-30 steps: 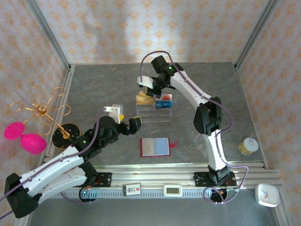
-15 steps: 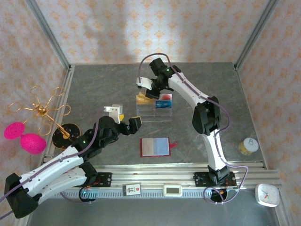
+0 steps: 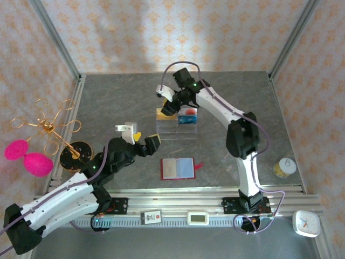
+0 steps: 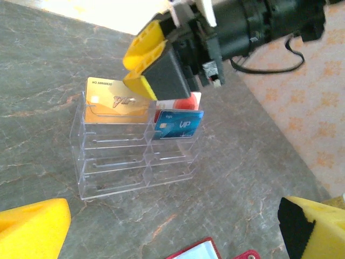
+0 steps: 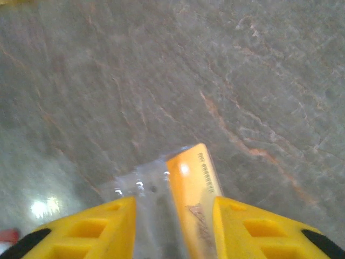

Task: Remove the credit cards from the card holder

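**Card holder [image 3: 178, 168] open on the table, both my grippers off it**

The dark red card holder lies flat and spread open near the front edge of the grey marble-look table [image 3: 108, 102], between my two arm bases. It shows one pale page on the left and one blue page on the right. I cannot tell from above whether those pages hold cards.

My left gripper [image 3: 141, 139] hangs just to the left of the holder and a little behind it. Its yellow fingers [image 4: 33, 226] are spread wide with nothing between them. From that wrist I look across at the clear acrylic tiered stand [image 4: 135, 162], and the holder's red edge sits at the bottom of the view.

My right gripper [image 5: 172, 216] is down over the back left corner of the stand, which sits behind the holder and apart from it. Its fingers are partly open, straddling the top edge of the gold card [image 4: 116, 102] that stands in the rear left slot. I cannot tell whether the pads touch the card. A blue VIP card [image 4: 178, 124] stands in the slot to the right, with a red and white card [image 4: 187, 101] just behind it.
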Robot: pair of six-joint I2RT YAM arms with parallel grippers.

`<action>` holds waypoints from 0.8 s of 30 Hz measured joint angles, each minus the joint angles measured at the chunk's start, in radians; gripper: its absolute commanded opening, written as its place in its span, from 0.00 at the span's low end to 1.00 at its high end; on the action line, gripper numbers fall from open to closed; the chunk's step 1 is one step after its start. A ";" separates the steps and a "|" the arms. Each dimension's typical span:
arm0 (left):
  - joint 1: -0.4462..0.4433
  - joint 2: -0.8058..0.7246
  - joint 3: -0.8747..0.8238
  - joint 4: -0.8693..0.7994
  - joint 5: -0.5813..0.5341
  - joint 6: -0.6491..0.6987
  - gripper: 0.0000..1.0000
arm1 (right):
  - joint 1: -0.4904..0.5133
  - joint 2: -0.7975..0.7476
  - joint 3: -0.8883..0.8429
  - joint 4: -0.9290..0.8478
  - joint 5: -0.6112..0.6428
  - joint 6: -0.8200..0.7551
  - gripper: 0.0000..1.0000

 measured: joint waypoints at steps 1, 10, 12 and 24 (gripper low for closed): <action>0.000 -0.012 -0.011 0.009 0.004 -0.005 0.99 | 0.003 -0.071 -0.106 0.084 -0.005 0.078 0.41; 0.006 -0.110 -0.102 0.091 0.054 -0.070 0.98 | 0.145 -0.564 -0.785 0.616 0.215 0.729 0.41; 0.006 -0.126 -0.114 0.092 0.055 -0.079 0.97 | 0.200 -0.604 -0.874 0.632 0.283 0.817 0.41; 0.006 -0.139 -0.165 0.077 0.055 -0.135 0.82 | 0.578 -0.483 -1.015 0.558 0.579 0.978 0.38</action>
